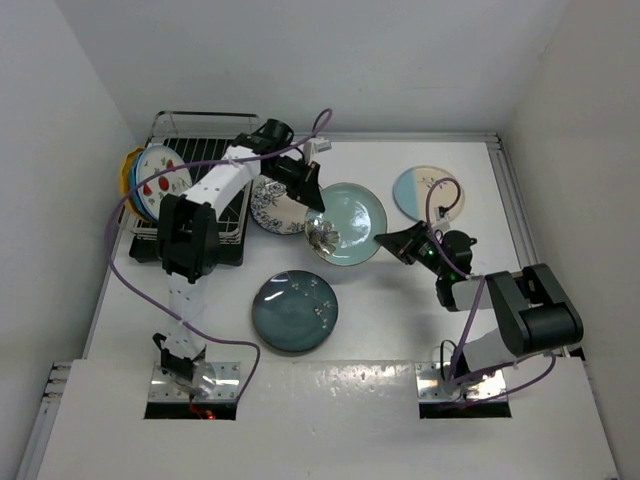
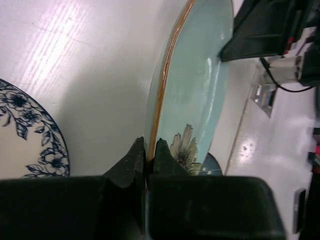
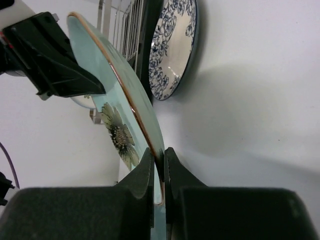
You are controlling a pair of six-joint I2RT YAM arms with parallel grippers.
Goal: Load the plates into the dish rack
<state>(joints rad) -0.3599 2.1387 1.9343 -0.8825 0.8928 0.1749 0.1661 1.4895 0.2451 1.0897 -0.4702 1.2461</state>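
Observation:
The mint green plate point(image 1: 350, 220) with a flower print is tilted off the table, held at both ends. My left gripper point(image 1: 314, 207) is shut on its left rim, and my right gripper point(image 1: 388, 243) is shut on its right rim. In the left wrist view the jaws point(image 2: 150, 145) pinch the plate's point(image 2: 195, 90) orange-edged rim. The right wrist view shows the same pinch point(image 3: 159, 152) on the plate point(image 3: 115, 100). The dish rack point(image 1: 200, 150) stands at the back left, holding the watermelon plate point(image 1: 162, 180) and the yellow plate point(image 1: 128, 170).
The blue-floral plate point(image 1: 268, 205) lies beside the rack, just under the left gripper. A dark teal plate point(image 1: 294, 312) lies near the front middle. A blue-and-cream plate point(image 1: 428, 192) lies at the back right. White walls close in on three sides.

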